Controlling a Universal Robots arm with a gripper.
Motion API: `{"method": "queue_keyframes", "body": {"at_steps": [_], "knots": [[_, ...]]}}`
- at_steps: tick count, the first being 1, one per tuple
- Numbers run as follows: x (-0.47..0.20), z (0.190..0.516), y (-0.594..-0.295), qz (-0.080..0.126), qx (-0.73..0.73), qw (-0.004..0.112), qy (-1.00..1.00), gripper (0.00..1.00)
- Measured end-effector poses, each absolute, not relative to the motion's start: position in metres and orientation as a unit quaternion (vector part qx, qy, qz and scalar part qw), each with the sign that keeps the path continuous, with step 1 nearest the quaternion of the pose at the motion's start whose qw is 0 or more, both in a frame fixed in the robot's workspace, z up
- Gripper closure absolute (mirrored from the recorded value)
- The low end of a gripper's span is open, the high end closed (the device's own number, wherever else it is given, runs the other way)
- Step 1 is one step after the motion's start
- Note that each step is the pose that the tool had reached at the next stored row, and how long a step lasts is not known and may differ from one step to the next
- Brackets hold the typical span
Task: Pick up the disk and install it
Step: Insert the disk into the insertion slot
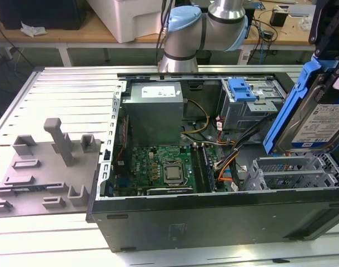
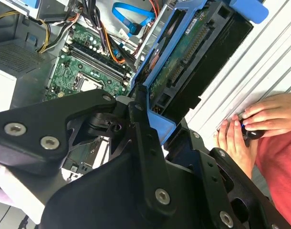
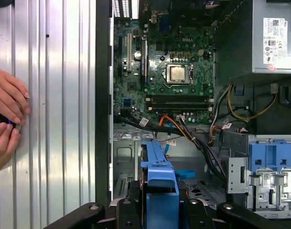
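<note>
At the exterior view's right end of the open computer case (image 1: 214, 222), the disk (image 1: 320, 119) is held in the air, standing on edge and tilted, with its white and blue label facing the camera. Its blue bracket (image 1: 289, 105) runs along the edge nearer the case interior. The lower end of the disk lies just above the silver drive cage (image 1: 286, 173); contact between the two cannot be confirmed.

The gripper (image 3: 161, 210) is closed onto the disk. In the first wrist view one black finger sits on each side of the bracket's edge, and in the second wrist view the linkage pinches the bracket with the drive's green circuit board facing outward.

Inside the case, the motherboard (image 3: 167, 71) lies flat with its processor socket (image 3: 178, 74) exposed. The grey power supply (image 1: 155, 111), which carries a white sticker, is mounted beside it. Orange, yellow and black cables (image 1: 225, 161) run between the board and the drive bays. A bare blue tab (image 1: 242, 89) sits on top of the upper bay (image 1: 253, 111).

Outside the case, a person's hands (image 2: 272, 112) rest on the ribbed metal table (image 1: 64, 89), well away from the case wall, closed around a small dark object. A grey moulded fixture (image 1: 47, 172) lies on the table at the exterior view's left, well apart from the disk. The arm's base joints (image 1: 183, 33) stand behind the case.
</note>
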State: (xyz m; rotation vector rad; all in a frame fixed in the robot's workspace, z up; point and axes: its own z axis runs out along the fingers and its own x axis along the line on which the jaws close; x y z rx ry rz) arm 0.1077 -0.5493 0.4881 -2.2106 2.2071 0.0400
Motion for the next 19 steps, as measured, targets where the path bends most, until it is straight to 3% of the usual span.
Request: {"method": "queue_keyframes", "body": {"at_steps": [19], "knots": [[0.111, 0.470, -0.548, 0.013, -0.708, 0.009, 0.707, 0.63]]}}
